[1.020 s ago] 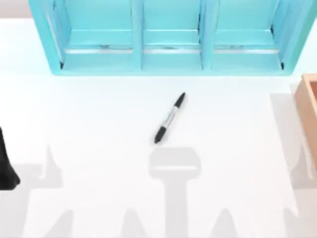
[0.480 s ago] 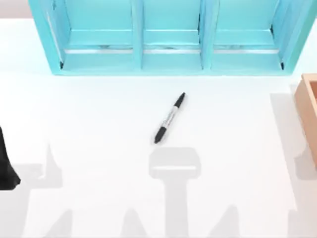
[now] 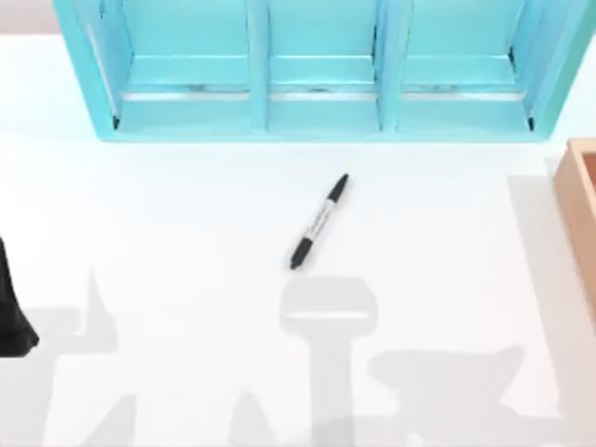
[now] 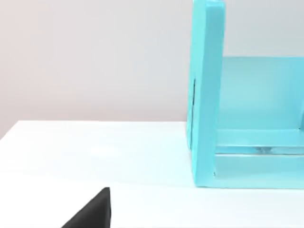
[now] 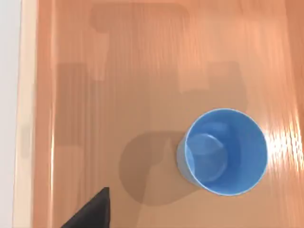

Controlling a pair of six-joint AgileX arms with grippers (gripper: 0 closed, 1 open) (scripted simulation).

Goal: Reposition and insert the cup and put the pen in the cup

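Top view: the pen (image 3: 318, 222) lies flat on the white table (image 3: 186, 233), near the table's middle, slanted with its capped end toward the turquoise shelf unit (image 3: 317, 74) that stands along the far edge. A wooden tray (image 3: 582, 200) sits at the table's right edge. A black part of the left arm (image 3: 11, 312) rests at the left edge, well apart from the pen; whether its pincer is spread or pressed together cannot be told.

Right wrist view: the camera looks straight down into the wooden tray. The cup (image 5: 222, 152) stands upright on the tray floor, mouth open upward, below the right arm's pincer and apart from it. A single black finger tip (image 5: 92, 211) enters the picture at its lower edge, not touching the cup; the spread of this pincer cannot be told either.

Left wrist view: the shelf unit's end wall (image 4: 206, 95) stands ahead of the left pincer, and one black finger tip (image 4: 92, 211) shows over the table surface.
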